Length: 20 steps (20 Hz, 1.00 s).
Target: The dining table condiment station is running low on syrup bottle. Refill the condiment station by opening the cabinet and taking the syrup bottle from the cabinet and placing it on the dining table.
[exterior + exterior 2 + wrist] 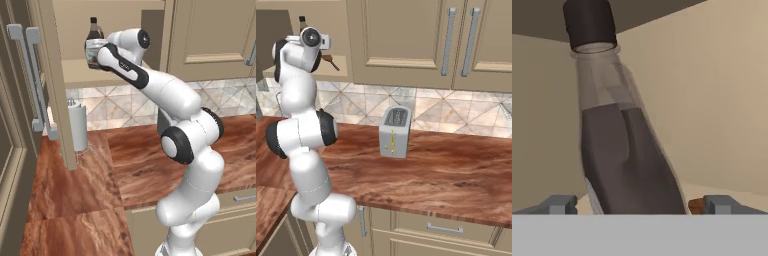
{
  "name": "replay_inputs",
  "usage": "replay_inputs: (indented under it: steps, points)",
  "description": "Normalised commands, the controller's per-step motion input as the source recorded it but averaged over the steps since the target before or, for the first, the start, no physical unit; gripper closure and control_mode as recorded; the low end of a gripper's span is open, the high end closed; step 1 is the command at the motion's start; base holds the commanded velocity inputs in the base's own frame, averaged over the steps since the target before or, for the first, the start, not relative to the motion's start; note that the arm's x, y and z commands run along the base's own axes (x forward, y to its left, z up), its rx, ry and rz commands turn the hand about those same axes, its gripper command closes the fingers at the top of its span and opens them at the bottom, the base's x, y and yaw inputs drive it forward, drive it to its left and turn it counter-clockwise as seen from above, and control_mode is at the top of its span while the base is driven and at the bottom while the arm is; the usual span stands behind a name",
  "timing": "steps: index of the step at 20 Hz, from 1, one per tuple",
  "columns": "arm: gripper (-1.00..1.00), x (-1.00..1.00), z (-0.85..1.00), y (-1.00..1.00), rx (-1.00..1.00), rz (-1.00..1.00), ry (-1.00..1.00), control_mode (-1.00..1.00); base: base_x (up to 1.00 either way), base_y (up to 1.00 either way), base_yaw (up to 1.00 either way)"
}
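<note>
The cabinet stands open, its door swung out to the left. On its shelf stands the syrup bottle, dark brown with a black cap and a pale label. In the hand view the syrup bottle looms close and leans, its cap at the top. My gripper reaches into the cabinet at the bottle's belly. The gripper is open, and its fingertips sit on either side of the bottle with a gap on each side. The bottle's cap peeks above my arm. The dining table is out of view.
A paper towel roll stands on the reddish wood worktop below the open door. A toaster sits further right against the tiled wall. Closed wall cabinet doors with grey bar handles hang to the right. A tall dark panel lines the left.
</note>
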Motion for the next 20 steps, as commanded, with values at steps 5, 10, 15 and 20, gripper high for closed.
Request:
replay_inputs:
  steps: [5, 10, 15, 20]
  points:
    - [1.00, 0.00, -0.07, 0.00, 0.00, 0.09, 0.00, -1.00, 0.00, 0.00, 0.00]
    - [1.00, 0.00, -0.04, 0.18, -0.03, 0.04, 0.03, -1.00, 0.00, 0.00, 0.00]
    - [1.00, 0.01, 0.00, 0.12, -0.01, 0.01, 0.03, -1.00, 0.00, 0.00, 0.00]
    - [1.00, 0.00, 0.00, 0.00, 0.00, 0.00, 0.00, -1.00, 0.00, 0.00, 0.00]
